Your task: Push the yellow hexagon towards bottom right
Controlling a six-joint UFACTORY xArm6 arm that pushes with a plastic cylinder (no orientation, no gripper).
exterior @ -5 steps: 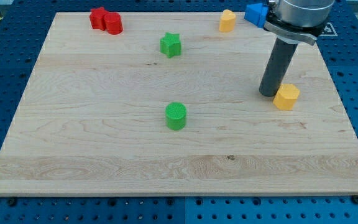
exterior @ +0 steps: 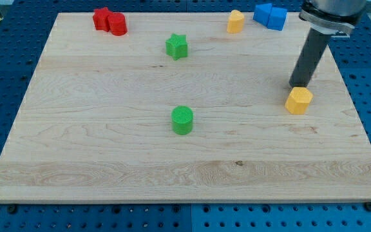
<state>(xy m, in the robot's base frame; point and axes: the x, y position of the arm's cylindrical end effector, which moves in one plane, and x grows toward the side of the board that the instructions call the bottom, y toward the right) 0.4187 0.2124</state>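
- Green cylinder (exterior: 182,120) is seen nearest the view's bottom, well left of the yellow hexagon (exterior: 299,100).
- Yellow hexagon is placed near board (exterior: 108,161) right edge, mid-height.
- My tip (exterior: 299,86) is set touching hexagon's top side, likely for pushing downward; no jaws exist, a bare rod.
- Green star (exterior: 177,46), yellow block (exterior: 236,21), blue blocks (exterior: 270,15), red blocks (exterior: 110,20) are left far above the hexagon.

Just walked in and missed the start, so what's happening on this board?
A robot arm with a dark rod is working on the yellow hexagon near the board's right edge. My tip sits just above that block in the view, right at its top edge. The green cylinder and green star lie apart, well to the view's left.
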